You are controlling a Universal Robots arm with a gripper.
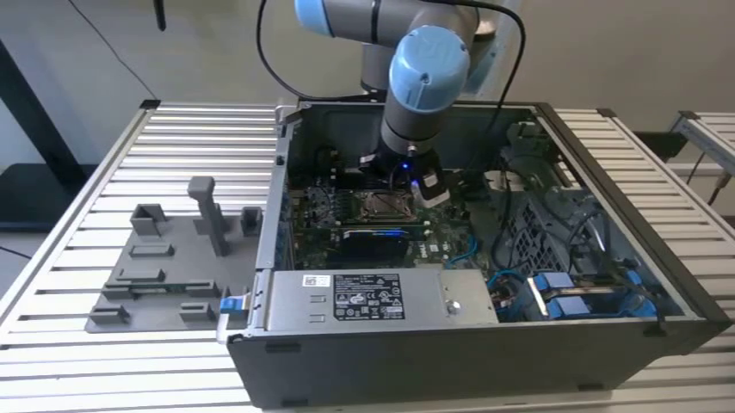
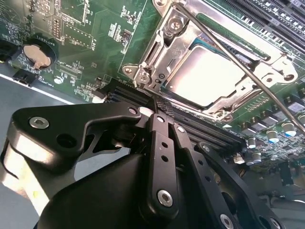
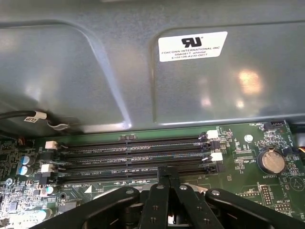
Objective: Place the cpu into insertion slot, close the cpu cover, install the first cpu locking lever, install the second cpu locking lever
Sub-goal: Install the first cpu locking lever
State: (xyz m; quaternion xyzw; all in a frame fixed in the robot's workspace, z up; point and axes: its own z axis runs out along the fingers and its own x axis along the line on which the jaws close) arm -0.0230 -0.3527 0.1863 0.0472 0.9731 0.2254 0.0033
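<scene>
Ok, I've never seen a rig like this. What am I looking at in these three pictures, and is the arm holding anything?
The machine is a robot arm reaching down into an open computer case that lies on a slatted table. The exterior view looks on from outside. On that view's left, a grey tray of holders sits beside the case.

The two wrist views come from cameras riding on the arm. In the second wrist view the black gripper hangs with its fingers together, holding nothing, close beside the slot. The cpu sits in the slot. The metal cover looks down around it, and a thin lever runs across.

The first wrist view faces the memory slots and the case's wall.
</scene>
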